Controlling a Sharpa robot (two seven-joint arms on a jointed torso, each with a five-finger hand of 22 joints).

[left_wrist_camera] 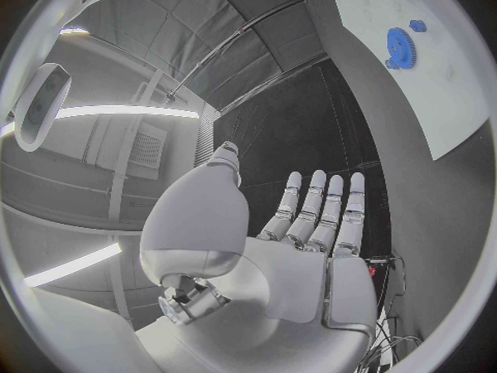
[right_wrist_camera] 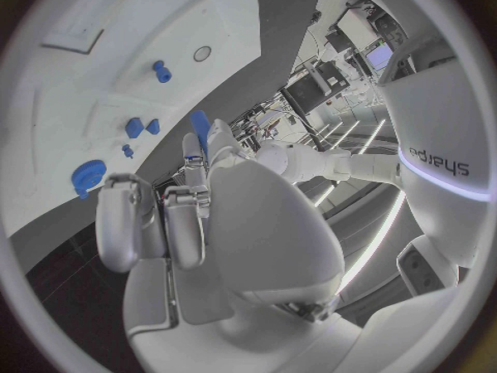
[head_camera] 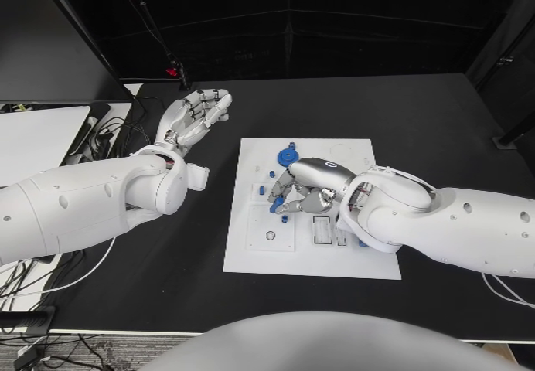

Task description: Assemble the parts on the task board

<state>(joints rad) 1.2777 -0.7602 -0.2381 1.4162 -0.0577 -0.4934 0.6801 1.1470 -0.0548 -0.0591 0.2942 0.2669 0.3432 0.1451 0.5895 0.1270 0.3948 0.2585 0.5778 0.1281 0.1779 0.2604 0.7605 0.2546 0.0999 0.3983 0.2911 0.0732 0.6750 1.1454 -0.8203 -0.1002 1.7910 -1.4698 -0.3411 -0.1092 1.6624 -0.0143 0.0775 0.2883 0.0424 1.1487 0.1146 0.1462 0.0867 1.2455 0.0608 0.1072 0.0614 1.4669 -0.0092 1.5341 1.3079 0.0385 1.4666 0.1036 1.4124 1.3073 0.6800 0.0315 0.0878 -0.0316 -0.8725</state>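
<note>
Blue part [right_wrist_camera: 200,127] pinched in right hand [head_camera: 309,188] over task board [head_camera: 335,259] (left hand [head_camera: 196,113] spread, empty).

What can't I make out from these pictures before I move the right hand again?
- Head view: the right hand covers the middle of the task board, hiding any parts beneath it.
- Right wrist view: a blue part sits at the fingers; how firmly it is held is unclear.
- Left wrist view: the blue gear is too small to read its seating.
- The left hand is open, off the board.
</note>
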